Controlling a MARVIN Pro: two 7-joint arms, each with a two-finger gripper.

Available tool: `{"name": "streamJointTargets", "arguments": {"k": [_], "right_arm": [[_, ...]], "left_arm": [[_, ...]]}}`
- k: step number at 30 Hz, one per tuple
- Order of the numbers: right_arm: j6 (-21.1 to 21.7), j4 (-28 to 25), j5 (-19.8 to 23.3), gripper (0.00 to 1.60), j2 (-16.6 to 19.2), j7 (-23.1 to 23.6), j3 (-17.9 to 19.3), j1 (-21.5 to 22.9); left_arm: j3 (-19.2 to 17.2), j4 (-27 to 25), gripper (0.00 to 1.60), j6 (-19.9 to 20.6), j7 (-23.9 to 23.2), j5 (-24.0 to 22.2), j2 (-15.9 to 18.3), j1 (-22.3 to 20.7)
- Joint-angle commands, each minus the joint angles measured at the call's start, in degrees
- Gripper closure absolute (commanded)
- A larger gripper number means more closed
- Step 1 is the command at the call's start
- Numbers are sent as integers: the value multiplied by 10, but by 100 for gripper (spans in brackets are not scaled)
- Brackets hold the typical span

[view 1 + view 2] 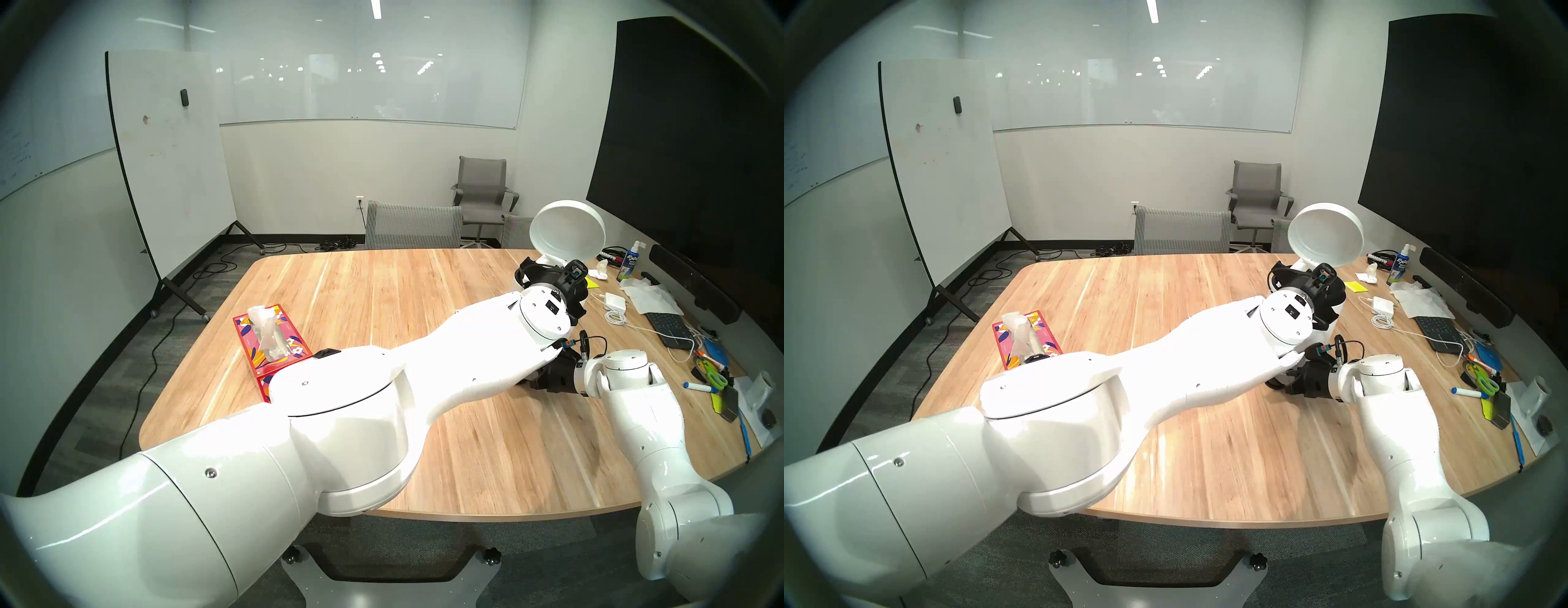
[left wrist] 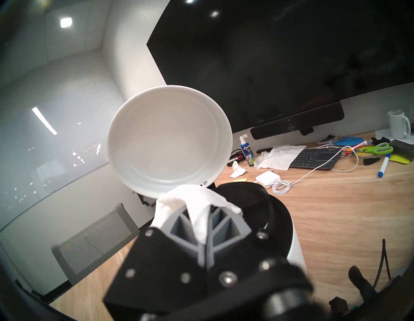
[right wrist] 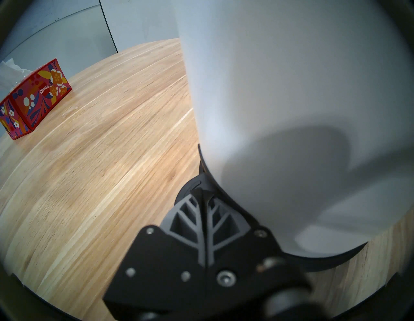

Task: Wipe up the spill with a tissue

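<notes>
We hold the crumpled white paper tissue over the open mouth of the tall white cylindrical bin.

Our left gripper has its grey ribbed fingers pressed together on the tissue, which bunches out above the fingertips just in front of the bin's raised round white lid and above its black-lined opening. Our right gripper sits low at the foot of the bin, fingers closed with the tips against the black pedal at its base; we cannot tell whether they pinch it. The bin stands on the light wooden table, and the red floral tissue box lies well apart on its left side. We can make out no wet patch on the wood.
</notes>
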Motion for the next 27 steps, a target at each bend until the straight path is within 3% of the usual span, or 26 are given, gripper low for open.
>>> {"name": "streamJointTargets", "arguments": {"k": [1, 27], "right_arm": [[3, 10, -5, 160, 4, -3, -2, -15], [3, 10, -4, 160, 4, -3, -2, -14]], "left_arm": [[2, -6, 0, 3, 0, -3, -8, -17], [-24, 11, 0, 29, 4, -35, -8, -82]]}}
